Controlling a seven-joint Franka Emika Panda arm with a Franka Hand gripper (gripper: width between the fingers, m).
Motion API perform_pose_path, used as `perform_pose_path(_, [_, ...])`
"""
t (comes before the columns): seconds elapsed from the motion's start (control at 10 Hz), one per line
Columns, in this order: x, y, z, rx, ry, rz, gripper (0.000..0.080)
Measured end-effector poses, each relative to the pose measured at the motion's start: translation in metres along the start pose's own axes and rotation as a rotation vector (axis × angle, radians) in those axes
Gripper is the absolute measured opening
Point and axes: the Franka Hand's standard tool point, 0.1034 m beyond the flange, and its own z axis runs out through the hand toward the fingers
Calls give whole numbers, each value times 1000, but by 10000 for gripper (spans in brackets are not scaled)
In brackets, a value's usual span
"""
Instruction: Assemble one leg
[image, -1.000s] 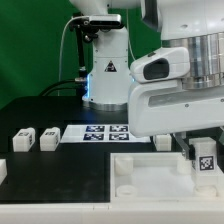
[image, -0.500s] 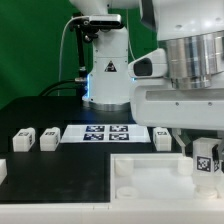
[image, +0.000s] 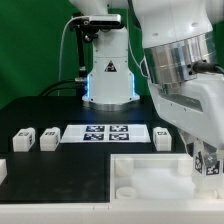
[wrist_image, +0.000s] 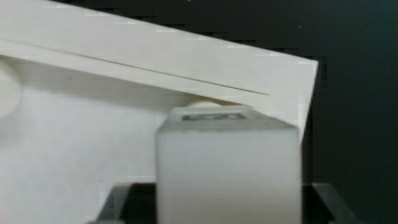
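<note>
My gripper is shut on a leg, a small white block whose black-and-white tag faces the camera. It holds the leg upright at the right corner of the large white tray-shaped part. In the wrist view the leg stands between my gripper's dark fingers, its far end next to a corner hole in the tray part. Whether the leg touches the hole I cannot tell.
Three more legs lie on the black table: two on the exterior view's left and one behind the tray part. Another white piece sits at the left edge. The marker board lies in the middle.
The wrist has swung round over the tray part's right corner. The held leg has turned but stayed upright at that corner.
</note>
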Motion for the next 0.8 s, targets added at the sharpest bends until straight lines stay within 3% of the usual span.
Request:
perform_pose_path(0.1, [0,0,0,0,0,-4,379])
perform_pose_path(0.2, [0,0,0,0,0,-5,514])
perform_pose_path(0.3, [-1,0,0,1,3,-105,514])
perform_pose_path(0.4, [-7,-1,2,-2,2,-224,629])
perform_pose_path(0.5, [-17,1,1,-47,1,-364,643])
perform_pose_path(0.6, [-23,0,1,-65,6,-555,643])
perform_pose_path(0.8, [-18,-1,1,-62,7,-741,648])
